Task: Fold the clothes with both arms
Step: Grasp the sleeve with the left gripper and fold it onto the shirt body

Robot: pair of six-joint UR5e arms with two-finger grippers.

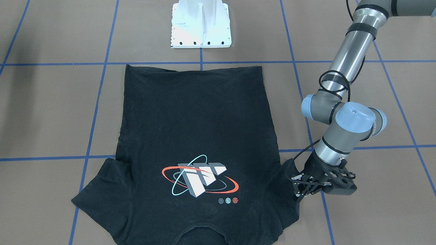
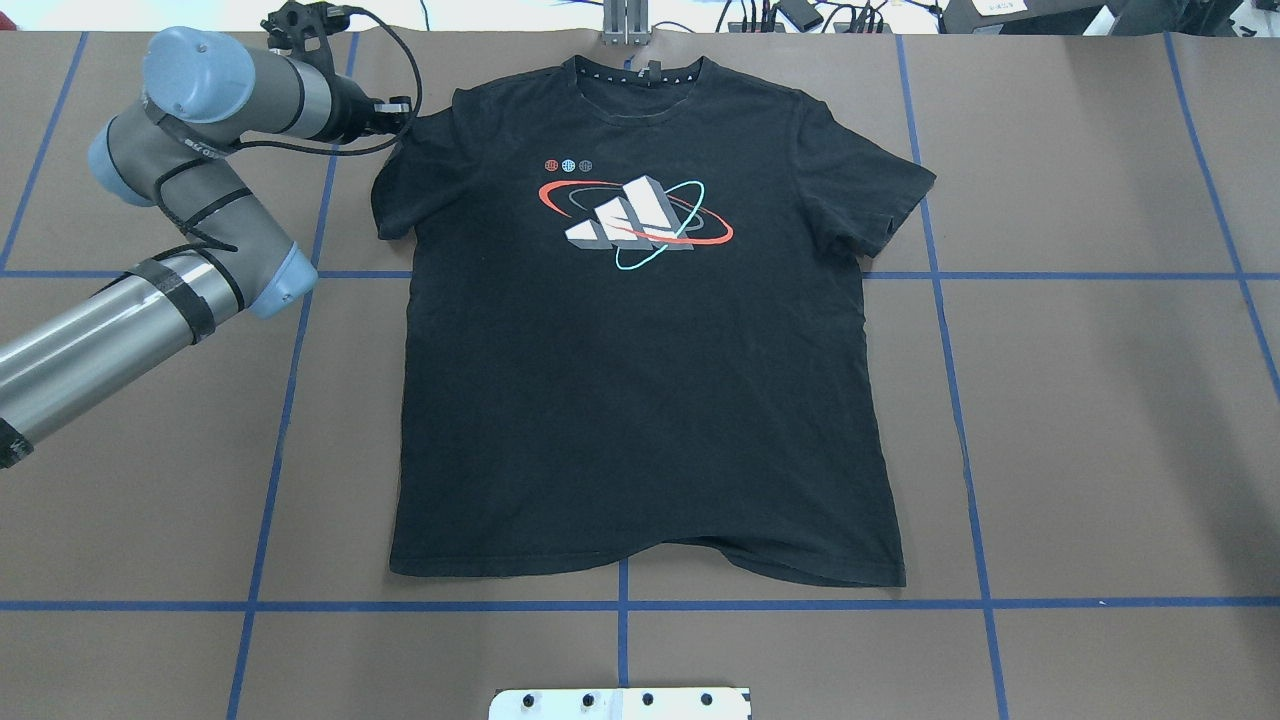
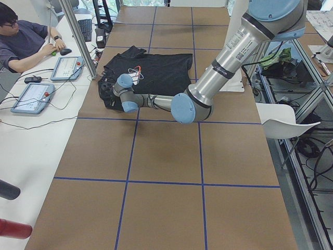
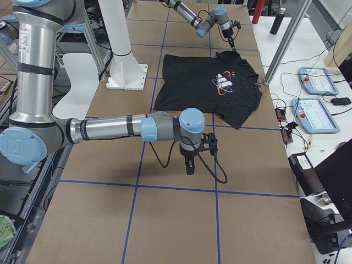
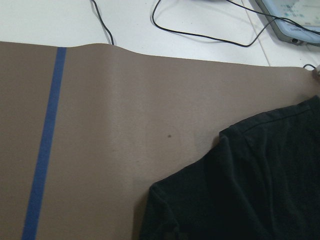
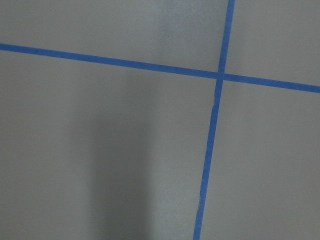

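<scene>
The black T-shirt (image 2: pixel 640 400) lies flat and logo-up in the middle of the table (image 2: pixel 1080 420), collar towards the far edge. It also shows in the front view (image 1: pixel 197 129) and both side views (image 3: pixel 156 70) (image 4: pixel 209 88). My left gripper (image 1: pixel 298 186) (image 2: pixel 398 110) is low at the outer edge of the sleeve (image 5: pixel 260 190) on my left. It is shut. My right gripper (image 4: pixel 190 168) points down over bare table, far from the shirt; I cannot tell its state. The right wrist view holds only table and blue tape.
The white pedestal base (image 1: pixel 201 23) (image 2: pixel 620 703) stands at the near edge. An operator (image 3: pixel 26 36) sits at a side desk with control tablets (image 3: pixel 31 96) (image 4: pixel 316 80). Cables (image 2: pixel 800 15) lie beyond the far edge. Blue tape lines (image 2: pixel 960 420) grid the brown table.
</scene>
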